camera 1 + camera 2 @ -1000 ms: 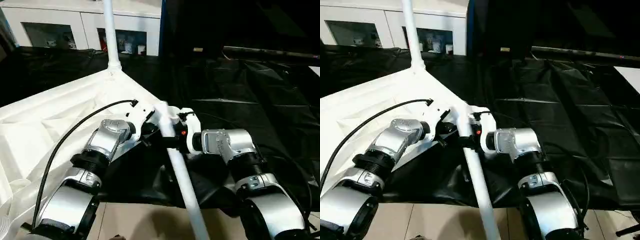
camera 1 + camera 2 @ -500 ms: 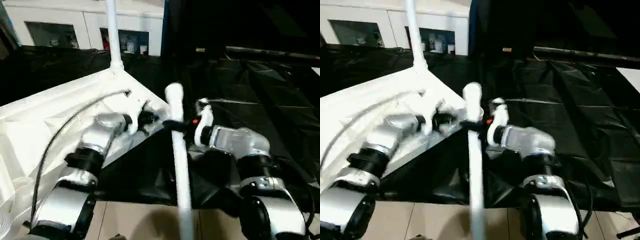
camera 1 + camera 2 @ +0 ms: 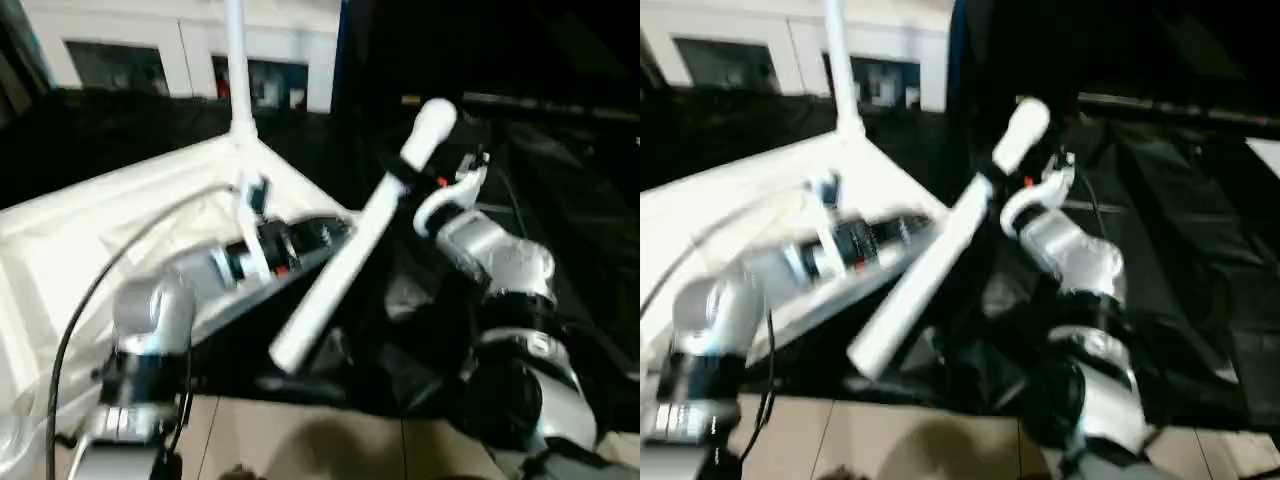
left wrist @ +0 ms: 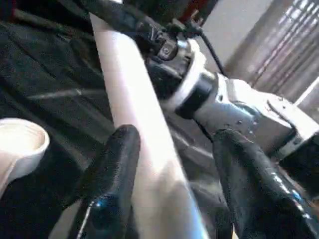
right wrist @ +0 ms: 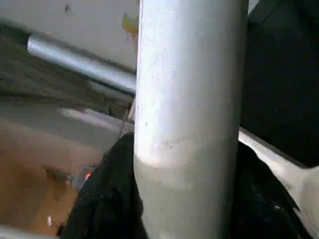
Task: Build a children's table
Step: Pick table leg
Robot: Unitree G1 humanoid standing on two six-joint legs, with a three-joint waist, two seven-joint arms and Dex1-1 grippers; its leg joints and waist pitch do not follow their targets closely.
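Landmark: the tabletop [image 3: 90, 240], lying underside up on black sheeting [image 3: 570, 190].

Nearest, off the tabletop's near corner, the free end of the loose leg [image 3: 340, 262] hangs over the black sheeting. It slants up and away from that corner toward its rounded far end. The right gripper [image 3: 408, 182] is clamped on it just below that end — in the right wrist view its black fingers [image 5: 107, 199] press both sides of the tube. The left gripper [image 4: 169, 164] stands spread at the tabletop's near edge; its pads [image 4: 117, 169] flank the leg, one close against it, the other clear, so it carries no load.

Step in hand, as judged: turn the leg, to seat it later in an open corner socket. To do it well:
- regrip lower with the left before tilting further — one clamp near the tip gives poor control of a long tube;
- line the tube's axis with the socket before pushing;
- press straight, without twisting.

Materials: leg — smooth white tube, slightly tapered, glossy, likely slippery. Tabletop — white moulded plastic, shallow ribs, rounded corners.

Beyond, at the tabletop's far corner, a fitted leg [image 3: 238, 70] stands upright. Behind it, a white cabinet [image 3: 130, 50] with glass doors.
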